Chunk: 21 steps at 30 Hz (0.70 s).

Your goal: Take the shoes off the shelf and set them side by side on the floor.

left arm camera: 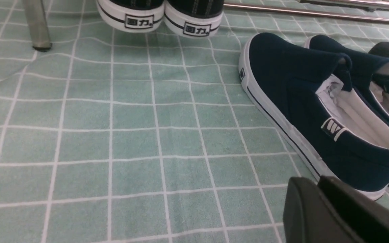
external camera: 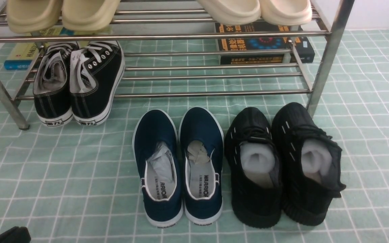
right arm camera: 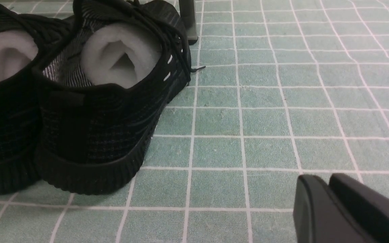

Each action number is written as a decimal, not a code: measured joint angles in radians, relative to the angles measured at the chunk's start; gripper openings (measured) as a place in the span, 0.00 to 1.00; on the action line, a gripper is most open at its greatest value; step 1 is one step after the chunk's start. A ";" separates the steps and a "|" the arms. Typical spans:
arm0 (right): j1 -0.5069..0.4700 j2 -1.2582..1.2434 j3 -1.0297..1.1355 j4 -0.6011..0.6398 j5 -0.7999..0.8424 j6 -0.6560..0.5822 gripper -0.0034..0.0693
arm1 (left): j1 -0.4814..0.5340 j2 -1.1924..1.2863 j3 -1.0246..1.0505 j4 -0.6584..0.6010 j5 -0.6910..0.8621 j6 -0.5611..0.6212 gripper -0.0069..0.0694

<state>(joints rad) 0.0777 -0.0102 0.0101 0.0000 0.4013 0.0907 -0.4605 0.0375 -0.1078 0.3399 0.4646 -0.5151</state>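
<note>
Looks finished, with navy slip-ons (external camera: pixel 201 130) side by side on floor (external camera: pixel 73 195) before shelf (external camera: pixel 214 93); shows left gripper (left arm camera: pixel 317 182) and right gripper (right arm camera: pixel 328 179) narrowed, empty.

The robot's fingers (left arm camera: pixel 306 209) are matte dark grey, plain-sided, with blunt tips.

White wall (external camera: pixel 377 14) behind, pale green floor (external camera: pixel 62 168) — white-gridded (a little rippled), shelf (external camera: pixel 167 36) of shiny metal tubes
</note>
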 joint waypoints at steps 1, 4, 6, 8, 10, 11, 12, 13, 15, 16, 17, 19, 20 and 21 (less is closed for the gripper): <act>0.000 0.000 0.000 0.000 0.000 0.000 0.16 | 0.000 -0.021 0.030 -0.015 -0.022 0.030 0.20; 0.000 0.000 0.000 0.000 0.000 0.000 0.17 | 0.013 -0.045 0.081 -0.060 -0.047 0.112 0.20; 0.000 0.000 0.000 0.000 0.000 0.000 0.17 | 0.059 -0.048 0.112 -0.110 -0.051 0.173 0.20; 0.000 0.000 0.000 0.000 0.000 0.000 0.18 | 0.112 -0.048 0.122 -0.143 -0.066 0.215 0.20; 0.000 0.000 0.000 0.000 0.000 0.000 0.18 | 0.188 -0.049 0.123 -0.180 -0.078 0.268 0.21; 0.000 0.000 0.000 0.000 0.000 0.000 0.18 | 0.252 -0.049 0.125 -0.203 -0.087 0.314 0.21; 0.000 0.000 0.000 0.000 0.000 0.000 0.19 | 0.299 -0.049 0.125 -0.220 -0.093 0.340 0.21; 0.000 0.000 0.000 0.000 0.000 0.000 0.19 | 0.326 -0.049 0.126 -0.242 -0.097 0.372 0.21; 0.000 0.000 0.000 0.000 0.000 0.000 0.19 | 0.403 -0.049 0.128 -0.280 -0.105 0.421 0.21; 0.000 0.000 0.000 0.000 0.000 0.000 0.19 | 0.445 -0.049 0.128 -0.297 -0.107 0.444 0.21; 0.000 0.000 0.000 0.000 0.000 0.000 0.19 | 0.471 -0.049 0.128 -0.304 -0.108 0.453 0.21; 0.000 0.000 0.000 0.000 0.000 0.000 0.19 | 0.497 -0.049 0.128 -0.306 -0.108 0.462 0.21; 0.000 0.000 0.000 0.000 0.000 0.000 0.19 | 0.500 -0.049 0.128 -0.306 -0.107 0.462 0.21; 0.000 0.000 0.000 0.000 0.000 0.000 0.19 | 0.500 -0.049 0.128 -0.305 -0.106 0.460 0.21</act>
<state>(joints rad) 0.0777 -0.0102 0.0101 0.0000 0.4013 0.0907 0.0395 -0.0117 0.0206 0.0347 0.3584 -0.0553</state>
